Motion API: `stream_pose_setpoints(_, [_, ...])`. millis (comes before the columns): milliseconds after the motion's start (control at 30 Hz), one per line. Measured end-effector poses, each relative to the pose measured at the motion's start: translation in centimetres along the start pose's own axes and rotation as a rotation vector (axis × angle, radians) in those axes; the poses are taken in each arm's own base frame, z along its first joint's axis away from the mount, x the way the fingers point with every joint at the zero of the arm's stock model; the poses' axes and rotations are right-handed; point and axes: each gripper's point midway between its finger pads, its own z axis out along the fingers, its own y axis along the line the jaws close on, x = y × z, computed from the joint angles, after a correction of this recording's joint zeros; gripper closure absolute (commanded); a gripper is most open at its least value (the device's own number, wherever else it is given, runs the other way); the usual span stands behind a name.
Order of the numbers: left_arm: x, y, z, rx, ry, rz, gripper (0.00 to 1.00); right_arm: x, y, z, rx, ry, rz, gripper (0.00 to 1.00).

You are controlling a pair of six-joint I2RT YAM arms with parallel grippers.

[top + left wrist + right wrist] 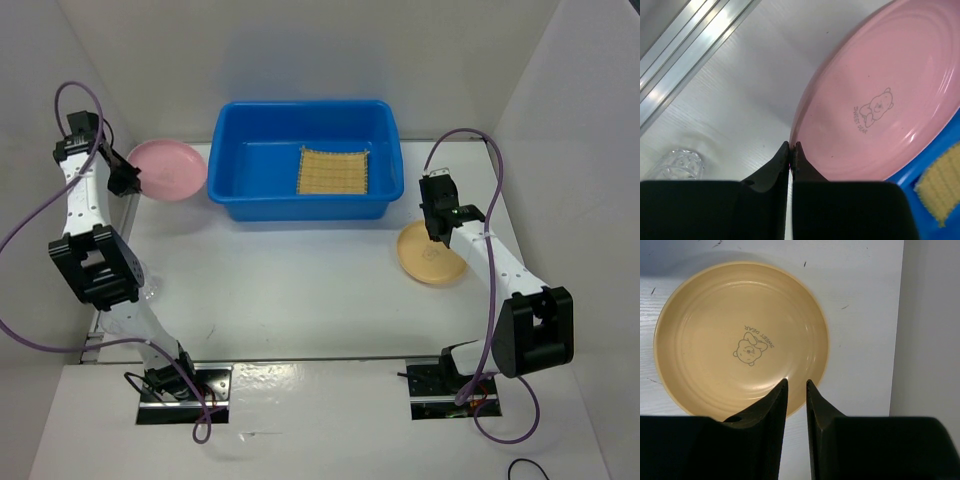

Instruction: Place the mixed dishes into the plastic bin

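Observation:
The pink plate (166, 168) sits left of the blue plastic bin (305, 206). My left gripper (127, 183) is shut on the plate's left rim; in the left wrist view the fingertips (791, 145) pinch the edge of the plate (880, 100). The yellow woven mat (335, 171) lies inside the bin and also shows in the left wrist view (942, 192). The tan-orange plate (430, 255) lies flat on the table right of the bin. My right gripper (437, 233) hovers over its near rim, jaws narrowly open and empty (796, 382). Clear cups stand on the table near the left arm.
White walls close in the table on the left, back and right. An aluminium rail (690, 50) runs along the left wall. The right wall (930, 325) stands close beside the tan-orange plate (740, 335).

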Motion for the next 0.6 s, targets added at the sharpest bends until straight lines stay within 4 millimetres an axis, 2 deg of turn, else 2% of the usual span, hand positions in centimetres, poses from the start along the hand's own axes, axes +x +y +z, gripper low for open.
stream_pose_setpoints(100, [-1.8, -1.3, -2.0, 0.026, -0.044, -0.046, 1.00, 0.0, 0.0, 0.0, 0.001, 0.000, 0.000, 0.74])
stream_pose_setpoints(200, [-4.9, -3.9, -4.5, 0.094, -0.133, -0.073, 1.00, 0.0, 0.0, 0.0, 0.003, 0.000, 0.000, 0.74])
stream_pose_setpoints(267, [-7.1, -6.4, -6.7, 0.156, -0.199, -0.073, 1.00, 0.0, -0.1, 0.0, 0.003, 0.000, 0.000, 0.74])
stream_pose_setpoints(367, [-9.5, -11.5, -9.7, 0.299, -0.280, -0.067, 1.00, 0.0, -0.1, 0.0, 0.006, 0.001, 0.000, 0.74])
stream_pose_setpoints(467, [-9.3, -17.4, -11.1, 0.495, -0.291, -0.034, 1.00, 0.0, -0.2, 0.0, 0.014, 0.001, 0.002, 0.74])
stream_pose_setpoints(600, [-3.3, -23.7, -9.1, 0.613, -0.134, 0.031, 1.00, 0.0, -0.4, 0.0, 0.023, 0.000, 0.008, 0.74])
